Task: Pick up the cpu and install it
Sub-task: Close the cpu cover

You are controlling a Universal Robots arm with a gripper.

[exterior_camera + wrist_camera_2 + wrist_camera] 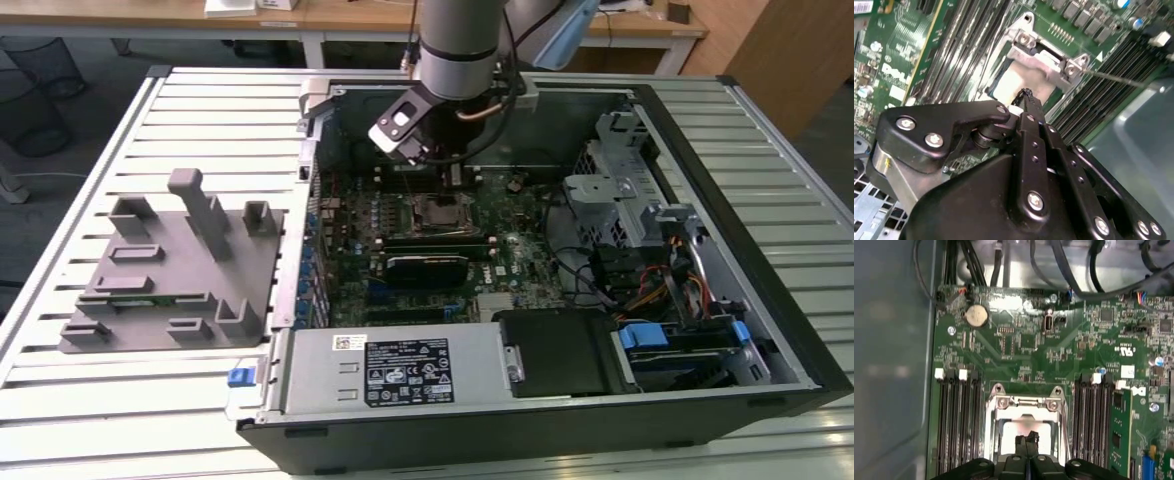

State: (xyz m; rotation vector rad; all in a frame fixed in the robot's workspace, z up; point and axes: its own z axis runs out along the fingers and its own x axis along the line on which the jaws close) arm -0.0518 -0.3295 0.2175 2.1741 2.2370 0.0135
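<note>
The cpu (1021,430) is a pale square chip lying flat in the motherboard socket, inside the socket's metal frame (1026,402). In the second wrist view the cpu (1011,80) is partly covered by that frame (1046,60). My gripper (1027,439) hangs just above the chip's middle, its two black fingers (1026,107) pressed together with nothing between them. Whether the tips touch the chip I cannot tell. In the exterior view the gripper (443,160) is inside the open computer case, a little beyond the socket (434,210).
A thin metal lever (1114,77) sticks out from the socket's corner. Black memory slots (956,425) flank the socket, and a green memory stick (1116,435) stands in one. A grey moulded holder (174,270) lies at the exterior view's left. The power supply (387,370) and drive cage (641,230) crowd the case.
</note>
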